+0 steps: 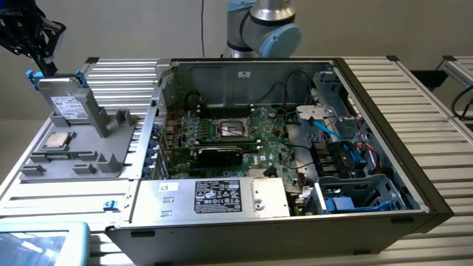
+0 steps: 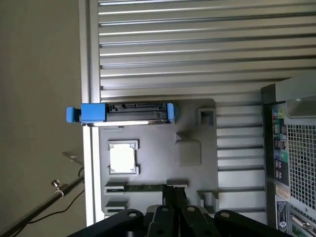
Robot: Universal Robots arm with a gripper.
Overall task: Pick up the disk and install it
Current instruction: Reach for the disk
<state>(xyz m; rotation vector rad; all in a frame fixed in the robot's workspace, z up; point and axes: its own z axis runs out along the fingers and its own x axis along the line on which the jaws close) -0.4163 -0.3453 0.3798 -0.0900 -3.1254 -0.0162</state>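
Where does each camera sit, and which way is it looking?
Exterior view: off the arm, high, looking down into the open computer case; the arm and gripper show.
Wrist view: on the wrist, looking down past the shut gripper onto the grey fixture.
Shared: the disk standing in the fixture, the processor chip, the computer case.

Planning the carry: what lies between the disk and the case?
Between disk and case: the holder's grey upright posts in the exterior view, and a strip of slatted table in the wrist view.
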